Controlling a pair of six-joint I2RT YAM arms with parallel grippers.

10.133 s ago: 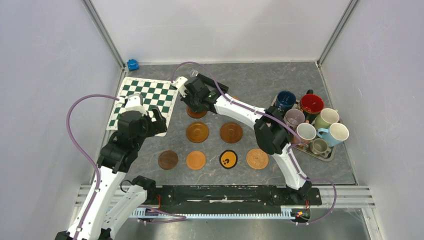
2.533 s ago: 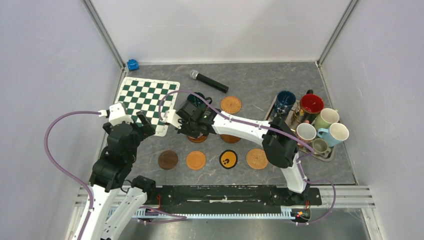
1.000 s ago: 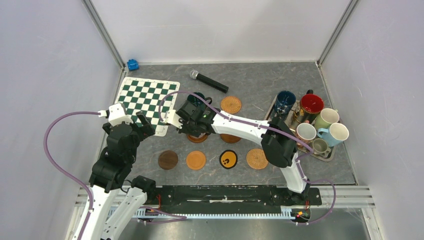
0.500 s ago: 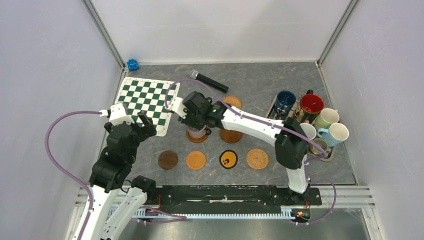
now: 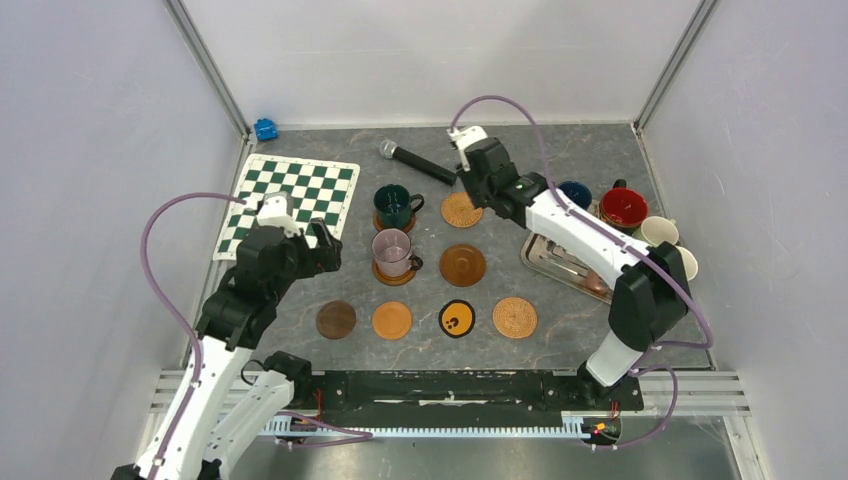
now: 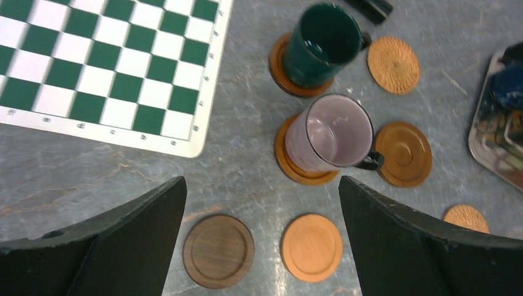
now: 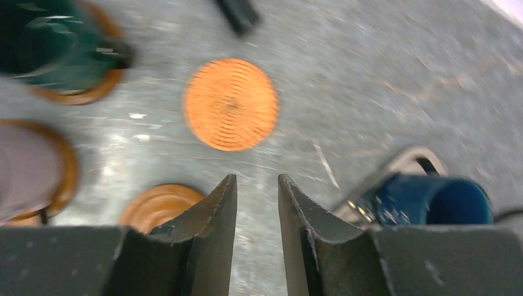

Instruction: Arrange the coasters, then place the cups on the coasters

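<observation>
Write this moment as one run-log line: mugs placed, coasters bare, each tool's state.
placed: dark green mug, lilac-pink mug | bare coasters: six | left tool: open, empty | right tool: slightly open, empty, near woven coaster

Rear cup (image 5: 395, 205) on first coaster (image 6: 276, 61); lilac-pink cup (image 5: 391, 252) on second coaster (image 6: 285, 165) just before it; mat (image 5: 290, 195) left, tray (image 5: 555, 262) right.

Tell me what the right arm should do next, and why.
Probably swing the right gripper over to the dark blue cup in the tray and widen its jaws: they stand narrowly apart and empty, and the woven coaster nearby is bare.
</observation>
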